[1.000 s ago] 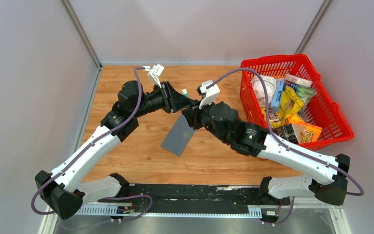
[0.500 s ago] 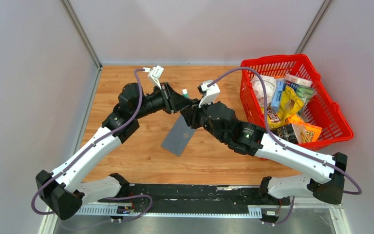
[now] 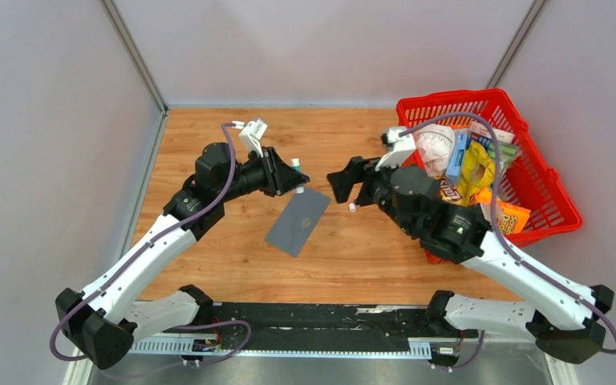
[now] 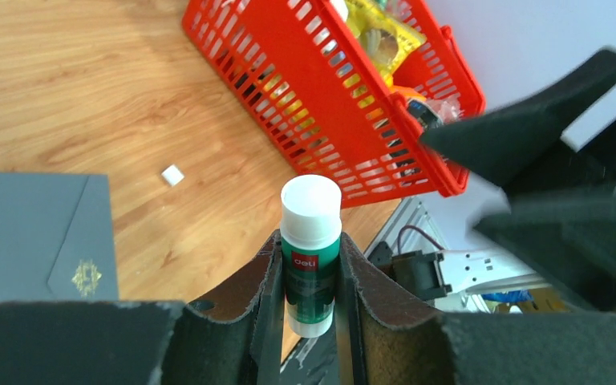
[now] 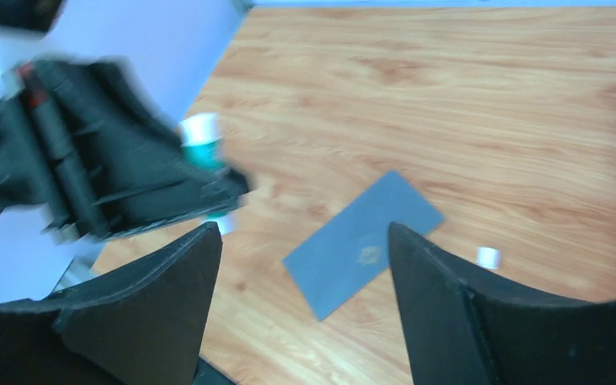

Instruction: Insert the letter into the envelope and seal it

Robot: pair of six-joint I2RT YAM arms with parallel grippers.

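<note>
Glue stick point(image 4: 311, 265), green with a white cap, is clamped upright between the fingers of the left claw point(image 4: 310, 241), the cap standing clear above the fingertips. That claw is held above the table point(image 3: 353, 257), raised off the wood and turned toward the right claw.

Below the left claw and slightly to its right, the envelope point(image 3: 297, 221) is laid flat on the wood, apart from both claws. Its flap side is turned up, the pointed flap is folded down, and a small gold emblem is seen at the flap's tip. Whether the flap is stuck down cannot be told. In the left wrist view the envelope is found down and to the left of the fingers.

A small white bit point(image 3: 352, 207) is seen on the wood to the right of the envelope, apart from it and just below the right claw.

The right claw point(image 3: 347, 188) is released: its fingers are spread wide and nothing is gripped between them. It is held above the table, facing the left claw, with a gap left between the two. In its own wrist view, which is blurred, the envelope is seen between and beyond its two fingers, and the white bit is seen nearer the right-hand finger.

Behind and to the right of the right claw a red basket point(image 3: 445, 98) is set on the table, and packets of snacks are piled in it.
</note>
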